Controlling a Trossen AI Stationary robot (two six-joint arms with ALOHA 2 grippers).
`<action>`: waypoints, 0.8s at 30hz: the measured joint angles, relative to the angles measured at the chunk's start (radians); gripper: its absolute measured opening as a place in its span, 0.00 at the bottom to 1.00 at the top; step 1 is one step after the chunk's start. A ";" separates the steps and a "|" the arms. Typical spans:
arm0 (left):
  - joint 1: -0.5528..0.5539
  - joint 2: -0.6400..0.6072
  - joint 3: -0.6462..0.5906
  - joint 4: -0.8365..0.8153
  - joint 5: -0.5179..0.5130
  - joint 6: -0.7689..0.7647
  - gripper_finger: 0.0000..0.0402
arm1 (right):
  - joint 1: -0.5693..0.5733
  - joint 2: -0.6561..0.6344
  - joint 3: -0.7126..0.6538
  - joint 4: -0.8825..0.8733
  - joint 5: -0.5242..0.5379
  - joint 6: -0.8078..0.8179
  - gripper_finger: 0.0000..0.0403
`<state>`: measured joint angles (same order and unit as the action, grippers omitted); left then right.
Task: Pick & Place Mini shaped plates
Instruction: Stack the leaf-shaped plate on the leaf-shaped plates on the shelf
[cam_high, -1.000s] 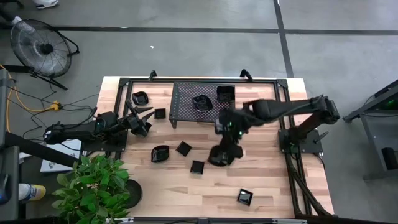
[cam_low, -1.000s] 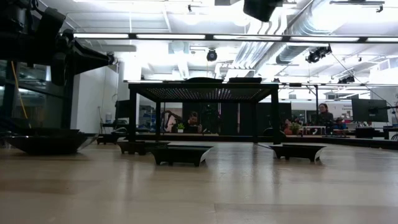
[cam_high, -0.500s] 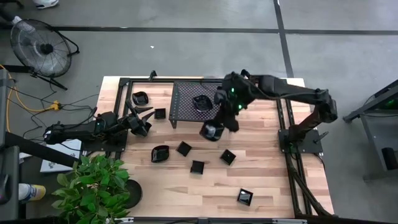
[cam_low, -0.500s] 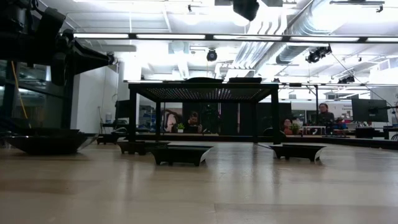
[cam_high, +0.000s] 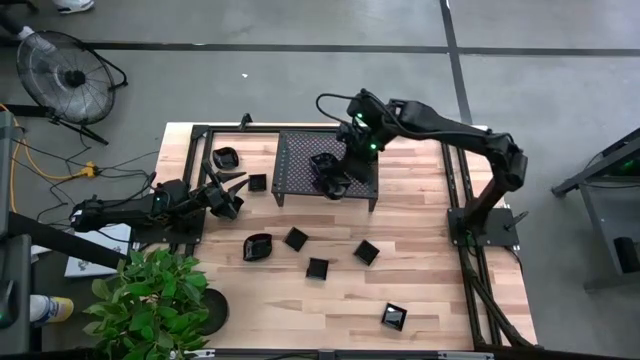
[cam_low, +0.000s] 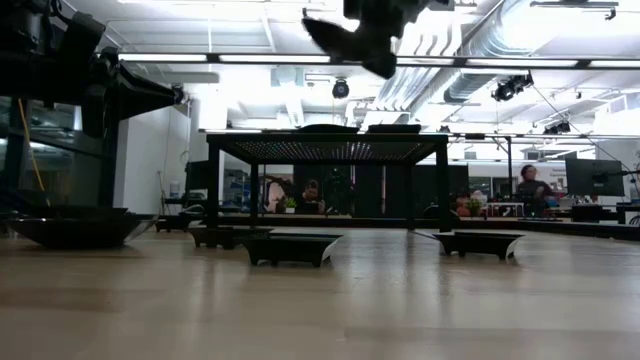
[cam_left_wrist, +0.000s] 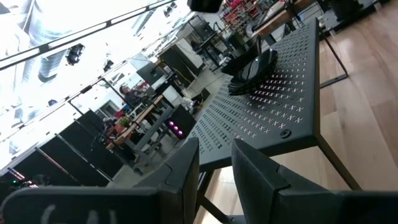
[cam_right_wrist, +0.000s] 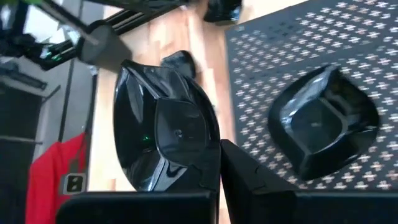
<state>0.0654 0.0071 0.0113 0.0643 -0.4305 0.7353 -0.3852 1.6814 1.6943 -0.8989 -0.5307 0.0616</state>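
My right gripper (cam_high: 340, 178) hangs over the front edge of the black mesh rack (cam_high: 300, 150), shut on the rim of a glossy black mini plate (cam_right_wrist: 165, 140). That plate shows tilted high up in the low view (cam_low: 345, 40). Another plate (cam_right_wrist: 323, 124) lies on the rack beside it. Several more mini shaped plates lie on the wood, among them a round one (cam_high: 258, 246) and square ones (cam_high: 295, 238) (cam_high: 366, 252) (cam_high: 393, 317). At the table's left side my left gripper (cam_high: 224, 195) waits, its fingers (cam_left_wrist: 180, 168) slightly apart with nothing between them.
More plates sit left of the rack (cam_high: 226, 157) (cam_high: 258, 183). A black frame (cam_high: 190, 135) borders the table. A potted plant (cam_high: 150, 300) stands at the front left corner and a fan (cam_high: 65, 75) on the floor. A person (cam_low: 530, 185) sits far behind.
My right gripper lifted the plate from the middle of the table and carried it back and up over the rack. A square plate it covered now shows. The left arm stayed still.
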 joint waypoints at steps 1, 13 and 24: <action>0.000 0.000 0.000 0.000 0.000 0.000 0.23 | -0.008 0.010 0.001 0.004 0.000 0.000 0.00; 0.000 0.000 0.000 0.000 0.000 0.000 0.23 | -0.073 0.149 0.219 -0.043 0.053 0.018 0.00; 0.000 0.000 0.000 0.000 0.000 0.000 0.23 | -0.139 0.318 0.515 -0.248 0.053 0.001 0.00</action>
<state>0.0653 0.0069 0.0113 0.0645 -0.4300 0.7355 -0.5239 1.9995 2.2094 -1.1468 -0.4774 0.0628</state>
